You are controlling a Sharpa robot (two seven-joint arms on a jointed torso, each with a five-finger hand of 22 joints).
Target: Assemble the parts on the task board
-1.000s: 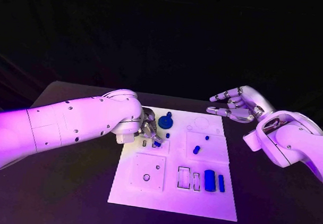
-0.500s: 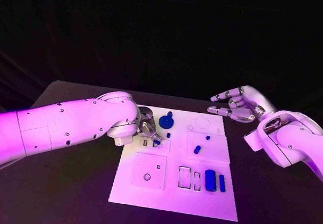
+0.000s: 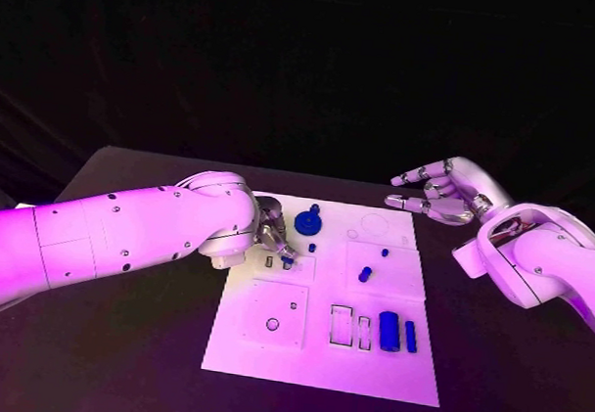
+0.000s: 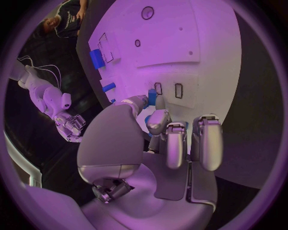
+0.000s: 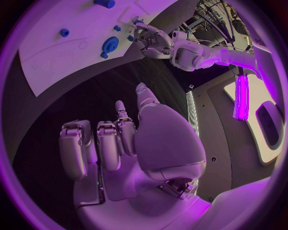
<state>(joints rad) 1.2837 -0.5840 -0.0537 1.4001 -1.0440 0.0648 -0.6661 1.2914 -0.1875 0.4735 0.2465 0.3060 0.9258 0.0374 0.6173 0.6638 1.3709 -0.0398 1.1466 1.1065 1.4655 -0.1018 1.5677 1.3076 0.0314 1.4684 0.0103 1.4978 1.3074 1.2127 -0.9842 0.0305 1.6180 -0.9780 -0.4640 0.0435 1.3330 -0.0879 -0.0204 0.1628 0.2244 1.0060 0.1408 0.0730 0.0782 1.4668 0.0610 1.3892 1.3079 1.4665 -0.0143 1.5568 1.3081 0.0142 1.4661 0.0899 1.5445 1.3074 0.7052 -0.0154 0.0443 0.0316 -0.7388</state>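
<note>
Working over the upper left of the task board (image 3: pixel 322 366), our left hand (image 3: pixel 272 231) has its fingers drawn in close around a small blue piece (image 4: pixel 152 97) — in the left wrist view that piece sits right at the fingertips, just left of two little slots in the board. We judge it pinched, though the contact itself is hard to make out.

Our right hand (image 3: pixel 443 193) hovers off the board's far right corner, over the black table (image 3: pixel 112 365), fingers loosely curled and apart, nothing in them.

On progress, we'd say this is early to middling. A round blue gear (image 3: pixel 307 225) stands near the top of the board, a small blue peg (image 3: pixel 364 273) sits in the middle right area, and two blue bars (image 3: pixel 396 333) lie side by side near the lower right. Beside those bars we see rectangular recesses (image 3: pixel 349 327) looking unfilled, and the square plate (image 3: pixel 276 314) at lower left shows an open hole. So several seats look vacant and several parts look loose — plenty left. Seating the piece our left hand has into a slot looks like the step in hand.
</note>
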